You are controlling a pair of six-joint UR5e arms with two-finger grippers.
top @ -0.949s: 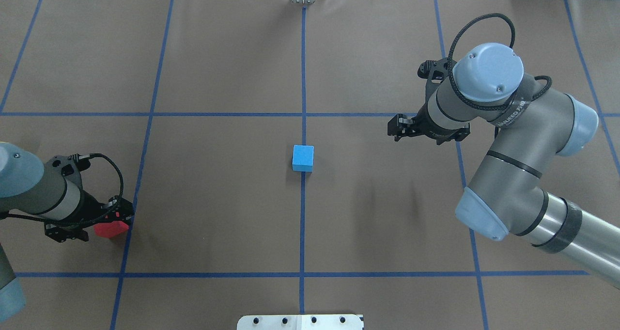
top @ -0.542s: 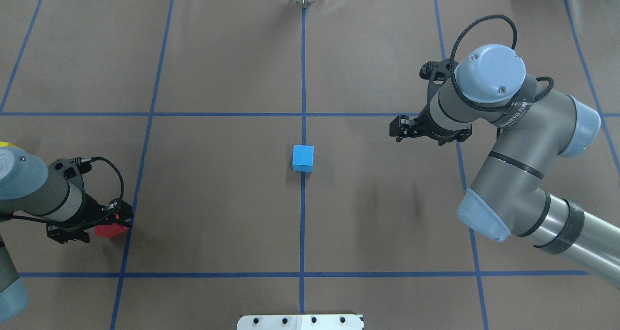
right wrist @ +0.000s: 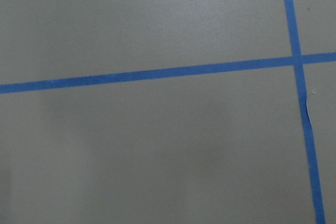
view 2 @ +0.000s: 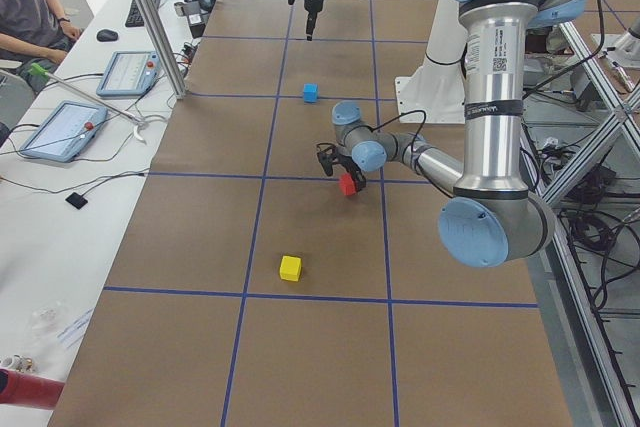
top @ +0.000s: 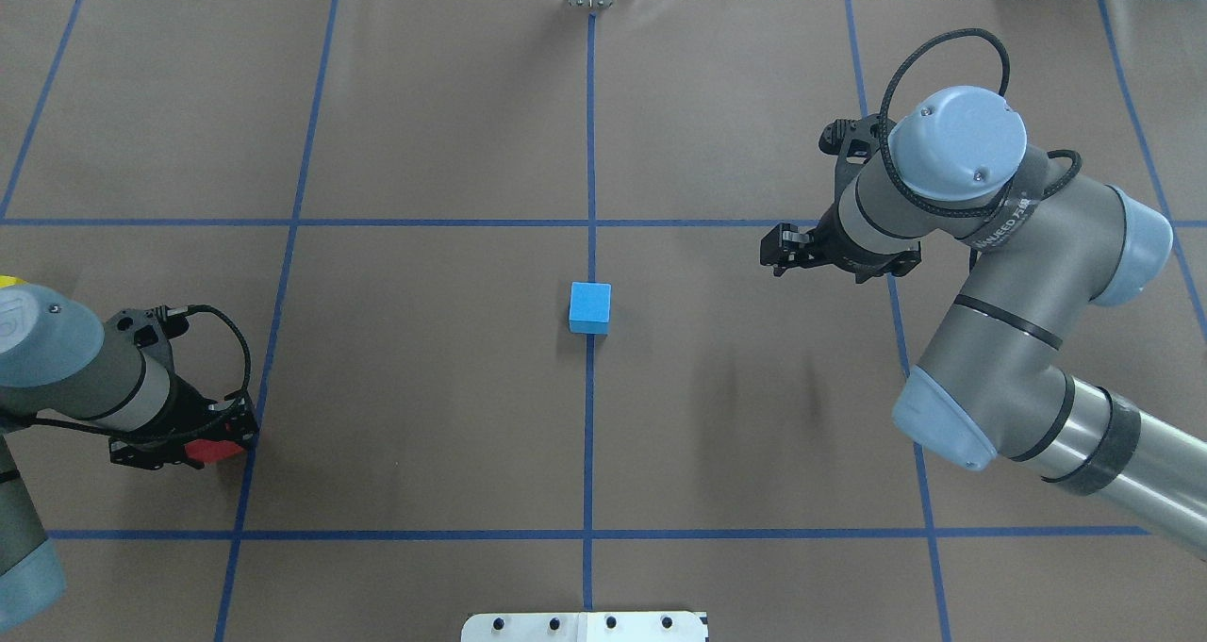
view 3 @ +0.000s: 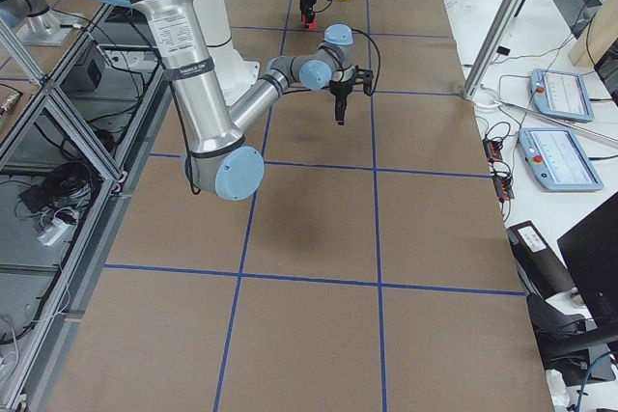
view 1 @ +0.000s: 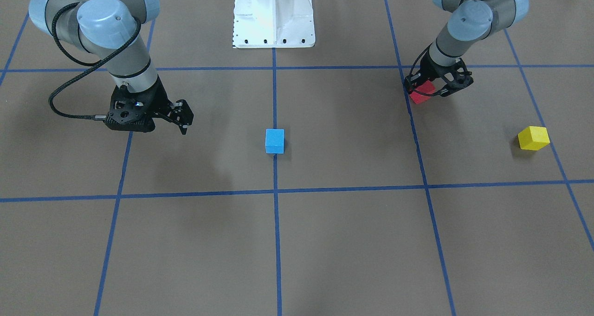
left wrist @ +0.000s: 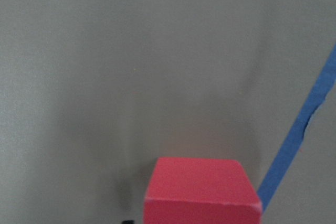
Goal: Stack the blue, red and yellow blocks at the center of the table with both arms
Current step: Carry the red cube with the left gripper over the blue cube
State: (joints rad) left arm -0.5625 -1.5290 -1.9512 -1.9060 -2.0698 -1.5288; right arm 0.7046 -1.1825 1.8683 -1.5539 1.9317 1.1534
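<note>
The left gripper (top: 219, 439) is down low over the red block (view 1: 420, 96). Its black fingers hide a big part of the block from above. The fingers sit around the block, but I cannot tell if they squeeze it or only stand beside it. The camera on the left wrist shows no fingers at all. It shows only the red block, cut off at the bottom edge, with a blue tape line (left wrist: 294, 145) just beside it. The right gripper (view 1: 185, 123) hangs above the table (top: 424, 387) and holds nothing. Its fingers look dark and small, and they are wide apart. The camera on the right wrist shows only bare table and crossing tape lines. The blue block (top: 589, 307) sits by itself in the middle of the table, on the middle tape line, well apart from both grippers. The yellow block (view 1: 533, 138) sits far out on the robot's left side, well apart from the red block, and nothing touches it. From above it is almost hidden behind the left arm (top: 57, 369), and only a thin yellow bit shows at the edge.
</note>
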